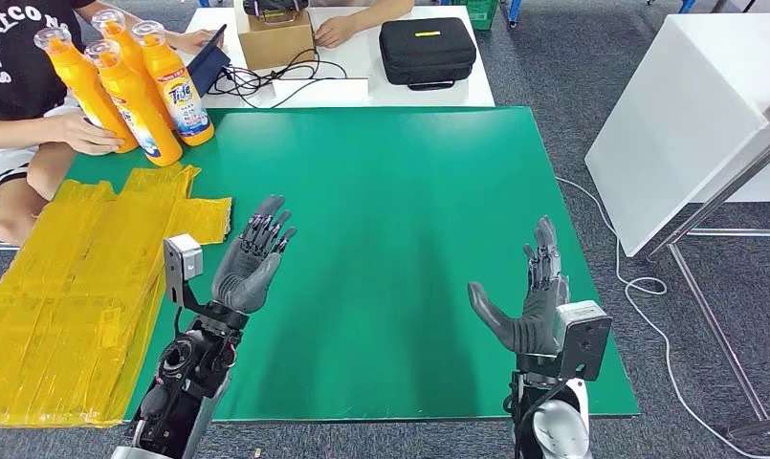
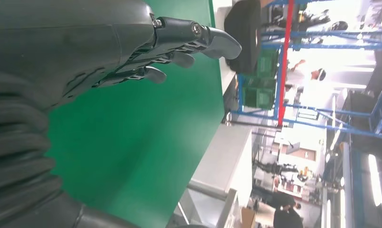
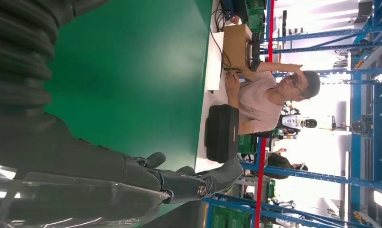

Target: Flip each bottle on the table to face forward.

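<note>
1. Four orange bottles (image 1: 132, 81) stand together at the 11 o'clock corner of the green desk (image 1: 400, 191). A seated person's hand (image 1: 86, 134) rests against them. One bottle shows its label toward the camera; another shows part of its label, and no label can be seen on the other two.
2. The left hand (image 1: 251, 263) hovers over the desk at 7 o'clock, fingers (image 1: 269, 225) released and spread, holding nothing.
3. The right hand (image 1: 529, 301) hovers at 5 o'clock, likewise released and empty.
4. Both hands are well apart from the bottles.
5. Yellow plastic sheeting (image 1: 84, 287) covers the surface at 9 o'clock. A black case (image 1: 427, 51), a cardboard box (image 1: 274, 36) and cables (image 1: 266, 78) lie on the white table at 12 o'clock.
6. Risk, as judged: the bottles stand touching, so a reach for one may topple its neighbours.
7. Risk, as judged: the person's hand lies in the approach path; contact is possible.
</note>
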